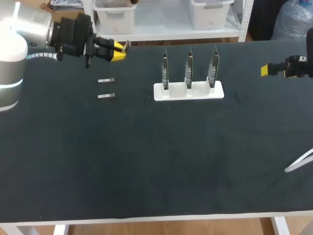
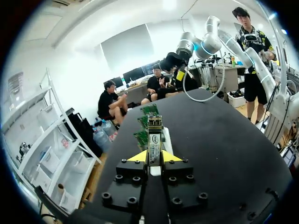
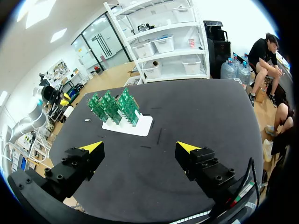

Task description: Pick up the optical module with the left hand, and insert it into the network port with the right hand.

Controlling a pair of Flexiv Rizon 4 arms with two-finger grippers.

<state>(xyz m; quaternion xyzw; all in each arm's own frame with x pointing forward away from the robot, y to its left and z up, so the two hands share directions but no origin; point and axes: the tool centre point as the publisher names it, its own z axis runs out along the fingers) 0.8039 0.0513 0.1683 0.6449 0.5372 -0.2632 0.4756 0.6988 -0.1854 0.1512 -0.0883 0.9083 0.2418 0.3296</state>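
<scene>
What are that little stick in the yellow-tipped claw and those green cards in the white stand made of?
The optical module looks like bare metal: silvery, shiny casing, with a printed label. The cards look like circuit board: thin green sheets with small parts. Their stand seems matte white plastic, a guess.

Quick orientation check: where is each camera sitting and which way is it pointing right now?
Head view: above and behind, looking down on the table; left gripper at the view's left, right gripper at its right.
Left wrist view: looks along the left gripper's fingers, shut on the optical module, toward the green boards.
Right wrist view: looks past the open right gripper's fingers across the table at those boards.
Shared: both wrist views show the boards from opposite sides.
</scene>
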